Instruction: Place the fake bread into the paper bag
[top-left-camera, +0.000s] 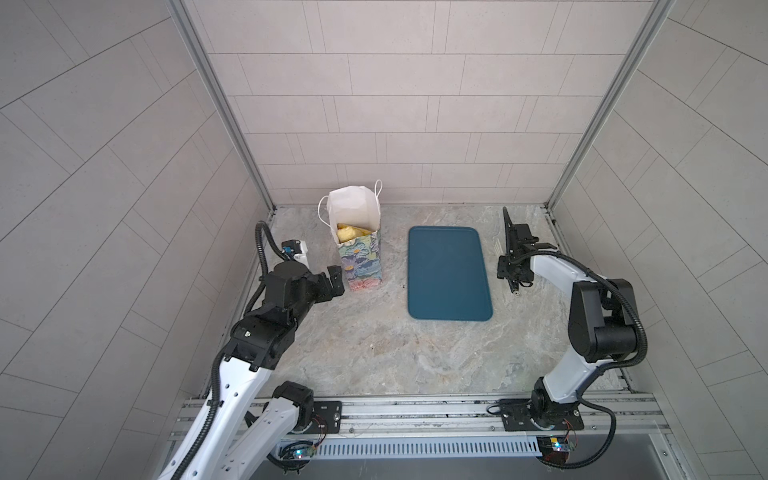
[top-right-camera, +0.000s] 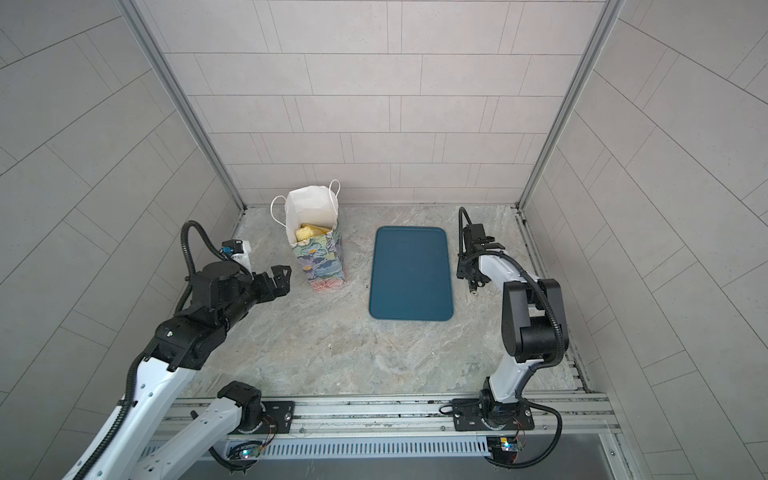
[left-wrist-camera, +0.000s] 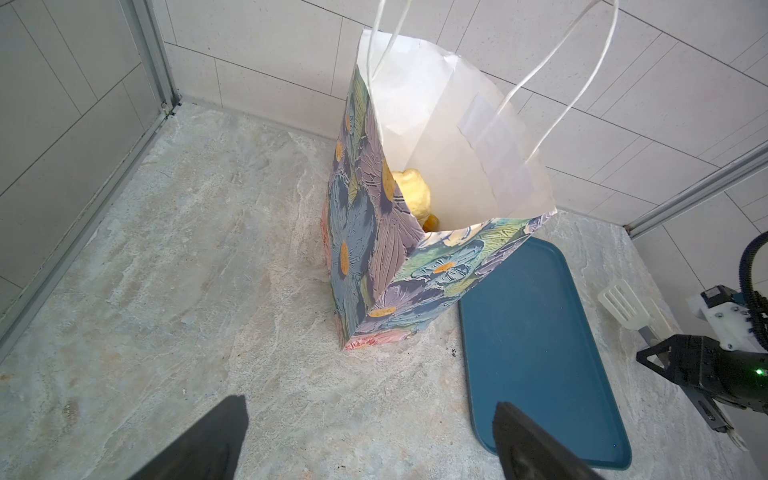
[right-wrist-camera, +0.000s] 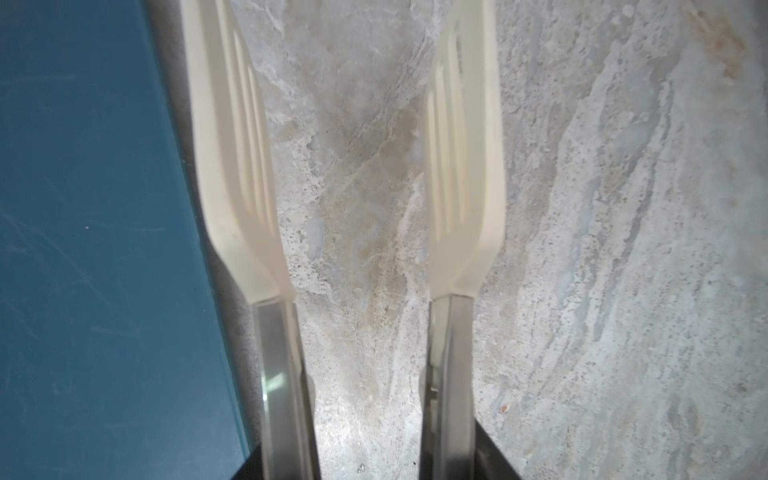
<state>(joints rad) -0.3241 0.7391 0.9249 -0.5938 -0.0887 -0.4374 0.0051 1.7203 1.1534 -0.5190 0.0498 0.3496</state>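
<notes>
The paper bag (top-left-camera: 361, 257) (top-right-camera: 322, 262) (left-wrist-camera: 374, 270) stands upright and open at the back left, flower print outside, white lining inside. Yellow fake bread (top-left-camera: 349, 233) (top-right-camera: 309, 232) (left-wrist-camera: 411, 193) lies inside it, partly hidden by the bag's walls. My left gripper (top-left-camera: 336, 282) (top-right-camera: 280, 278) (left-wrist-camera: 370, 409) hovers just left of the bag's base, open and empty. My right gripper (top-left-camera: 513, 266) (right-wrist-camera: 374, 465) is to the right of the tray, shut on the metal arms of white-tipped tongs (right-wrist-camera: 232, 166) (left-wrist-camera: 623, 307). The tong blades stand apart above bare table with nothing between them.
A flat teal tray (top-left-camera: 449, 274) (top-right-camera: 410, 274) (left-wrist-camera: 536, 353) (right-wrist-camera: 83, 249) lies right of the bag with nothing on it. Tiled walls and metal corner posts close in the marble table on three sides. The arms' base rail runs along the front edge.
</notes>
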